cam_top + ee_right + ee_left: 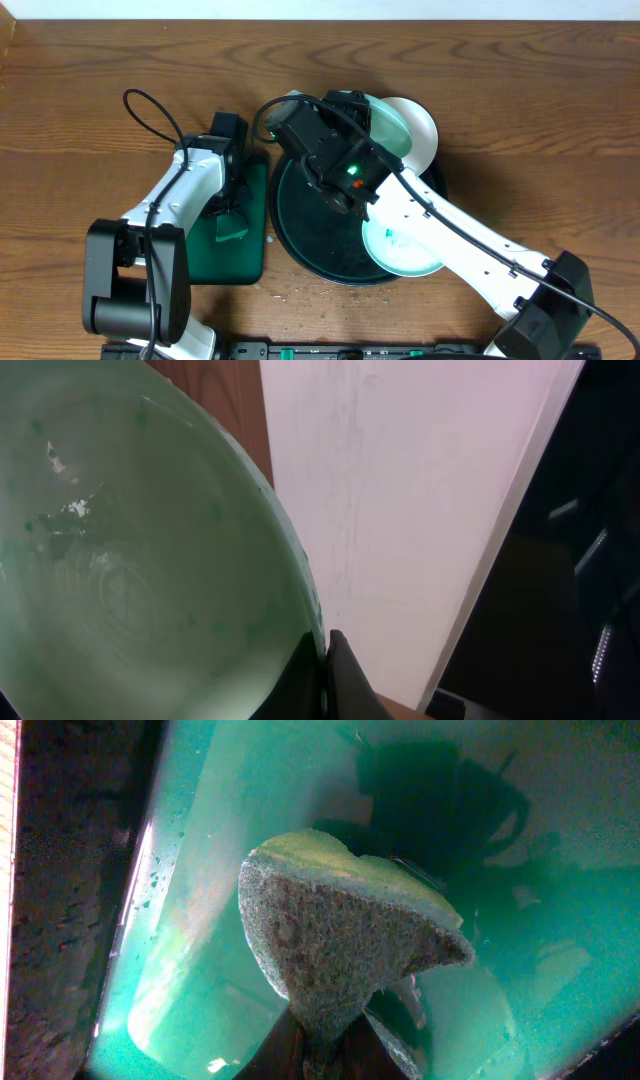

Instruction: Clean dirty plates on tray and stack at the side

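Note:
The large round dark tray [318,228] lies at the table's middle. One pale plate [412,128] rests on its far right rim, and another with teal marks [392,252] sits at its near right, partly under my right arm. My right gripper [292,118] [326,660] is shut on the rim of a third plate [268,108] [130,560], held tilted above the tray's far edge. That plate's face carries small green specks. My left gripper [233,205] [325,1045] is shut on a folded sponge [340,935] [232,228] over the small green tray.
The small rectangular green tray [245,255] [560,970] sits just left of the round tray, its wet floor under the sponge. Crumbs dot the wood near the round tray's front. Bare wooden table spreads to the far left and far right.

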You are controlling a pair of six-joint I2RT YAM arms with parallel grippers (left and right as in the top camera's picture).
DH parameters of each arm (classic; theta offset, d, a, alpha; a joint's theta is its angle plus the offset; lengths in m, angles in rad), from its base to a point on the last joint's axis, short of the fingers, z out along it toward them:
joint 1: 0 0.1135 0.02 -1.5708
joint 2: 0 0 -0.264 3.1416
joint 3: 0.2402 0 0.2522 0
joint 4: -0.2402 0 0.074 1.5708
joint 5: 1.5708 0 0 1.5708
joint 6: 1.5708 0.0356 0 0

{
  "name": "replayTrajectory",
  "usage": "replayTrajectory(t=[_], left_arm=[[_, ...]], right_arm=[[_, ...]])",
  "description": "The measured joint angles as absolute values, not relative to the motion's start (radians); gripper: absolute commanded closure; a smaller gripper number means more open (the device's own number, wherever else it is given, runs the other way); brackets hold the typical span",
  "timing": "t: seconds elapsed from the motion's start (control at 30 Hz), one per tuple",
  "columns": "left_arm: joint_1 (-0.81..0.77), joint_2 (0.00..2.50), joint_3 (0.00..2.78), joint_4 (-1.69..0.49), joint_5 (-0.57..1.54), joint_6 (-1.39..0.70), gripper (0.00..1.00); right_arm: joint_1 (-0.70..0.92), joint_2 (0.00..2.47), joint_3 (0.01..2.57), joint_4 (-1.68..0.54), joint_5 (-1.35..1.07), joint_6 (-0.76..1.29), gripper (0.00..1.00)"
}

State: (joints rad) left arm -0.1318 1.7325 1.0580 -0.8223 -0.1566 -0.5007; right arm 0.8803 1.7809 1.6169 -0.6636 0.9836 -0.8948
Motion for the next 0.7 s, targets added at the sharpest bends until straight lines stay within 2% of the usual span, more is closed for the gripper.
replayTrajectory(t=[0.7], left_arm=[[-0.132, 1.732, 1.058, -0.822, -0.156, -0.5, 0.92]], right_arm=[[0.889, 1.781, 1.617, -0.648, 0.912, -0.838, 0.99]])
